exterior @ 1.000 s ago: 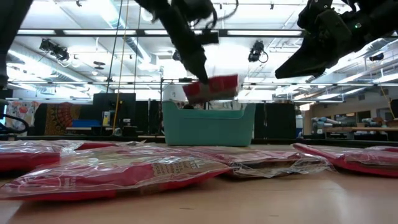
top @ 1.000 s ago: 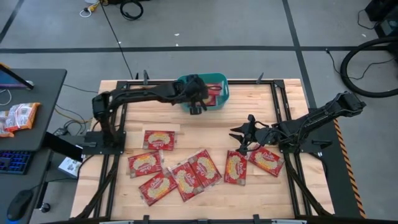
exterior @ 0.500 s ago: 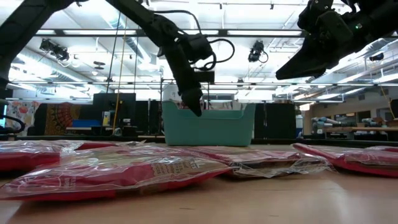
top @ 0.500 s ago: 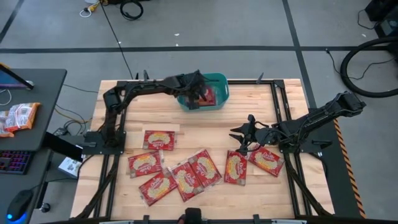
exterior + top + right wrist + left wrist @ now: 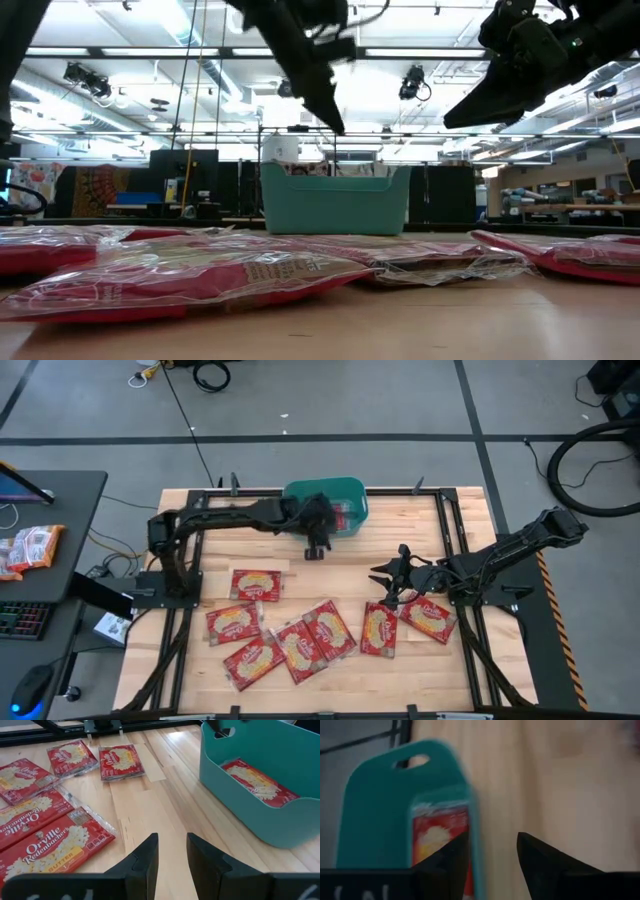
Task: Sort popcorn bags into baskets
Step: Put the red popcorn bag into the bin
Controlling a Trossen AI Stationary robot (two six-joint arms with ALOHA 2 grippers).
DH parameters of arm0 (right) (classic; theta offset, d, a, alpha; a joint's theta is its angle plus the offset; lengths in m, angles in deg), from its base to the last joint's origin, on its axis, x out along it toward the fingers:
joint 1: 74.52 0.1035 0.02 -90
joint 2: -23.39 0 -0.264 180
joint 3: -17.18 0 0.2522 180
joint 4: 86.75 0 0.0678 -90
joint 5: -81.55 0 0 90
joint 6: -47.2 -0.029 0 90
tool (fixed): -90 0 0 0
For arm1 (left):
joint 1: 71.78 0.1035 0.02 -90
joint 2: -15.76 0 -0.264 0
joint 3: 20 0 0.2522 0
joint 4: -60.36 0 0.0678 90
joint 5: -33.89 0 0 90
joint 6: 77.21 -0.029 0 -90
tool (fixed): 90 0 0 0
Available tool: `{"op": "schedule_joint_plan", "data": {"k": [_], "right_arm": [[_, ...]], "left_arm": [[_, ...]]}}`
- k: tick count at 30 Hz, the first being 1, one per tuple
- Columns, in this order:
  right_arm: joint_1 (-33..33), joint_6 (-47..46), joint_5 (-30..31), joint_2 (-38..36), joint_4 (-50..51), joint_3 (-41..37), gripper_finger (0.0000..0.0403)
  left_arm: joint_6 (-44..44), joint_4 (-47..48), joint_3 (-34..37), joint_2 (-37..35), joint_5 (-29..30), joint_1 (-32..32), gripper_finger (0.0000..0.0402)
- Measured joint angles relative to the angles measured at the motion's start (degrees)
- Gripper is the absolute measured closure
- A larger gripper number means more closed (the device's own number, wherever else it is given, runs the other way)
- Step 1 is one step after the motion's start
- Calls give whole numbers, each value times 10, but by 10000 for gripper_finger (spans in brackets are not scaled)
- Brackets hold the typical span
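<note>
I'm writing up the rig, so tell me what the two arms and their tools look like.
Both arms are dark, almost black, and slim with jointed links. A black cable loops beside the left arm's wrist in the low view. The left tool and right tool each end in two dark tapered fingers. No markings are readable.

Your left gripper (image 5: 316,546) has pulled back out of the teal-green plastic tub (image 5: 352,493) and now hangs empty just beside its near rim. The red popcorn packet (image 5: 257,783) it carried a second ago lies inside the tub.
</note>
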Motion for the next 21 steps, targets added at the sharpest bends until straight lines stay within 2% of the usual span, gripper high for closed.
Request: {"op": "schedule_joint_plan", "data": {"k": [9,17,21], "right_arm": [[0,-4,0,0,3,0,297],[0,0,0,0,3,0,297],[0,15,0,0,-4,0,297]], "left_arm": [[47,144,0,-5,-58,-103,242],[222,247,0,-4,-58,-194,242],[273,296,2,1,-43,-238,242]]}}
